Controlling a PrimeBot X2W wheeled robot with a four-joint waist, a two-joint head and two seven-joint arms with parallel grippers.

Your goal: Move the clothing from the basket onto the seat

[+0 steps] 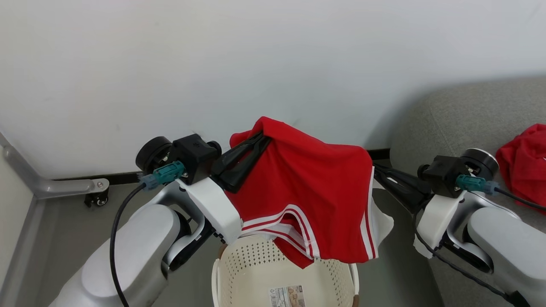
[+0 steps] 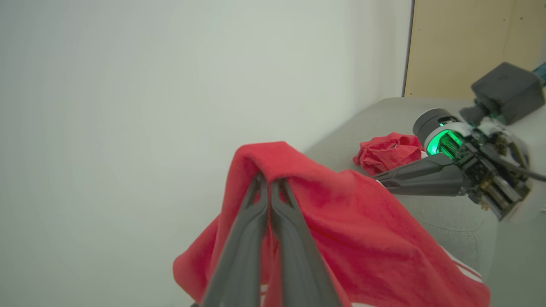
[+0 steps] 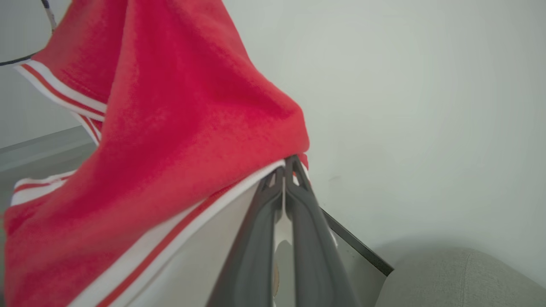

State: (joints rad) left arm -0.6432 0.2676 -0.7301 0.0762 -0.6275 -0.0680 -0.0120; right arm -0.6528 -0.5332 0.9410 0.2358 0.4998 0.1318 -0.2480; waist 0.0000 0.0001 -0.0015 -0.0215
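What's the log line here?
left gripper: shut on red garment | right gripper: same | red garment: hanging over basket | seat: another crumpled garment

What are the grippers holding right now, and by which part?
One red garment, stretched between them above the basket: left gripper shut on a red fold, right gripper shut on its white-striped edge.

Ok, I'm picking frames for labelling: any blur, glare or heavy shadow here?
Head view: sharp, evenly lit, a soft shadow on the wall by the seat. Left wrist view: garment slightly soft, a green light glowing behind the right gripper. Right wrist view: garment near the lens blurred; no glare.
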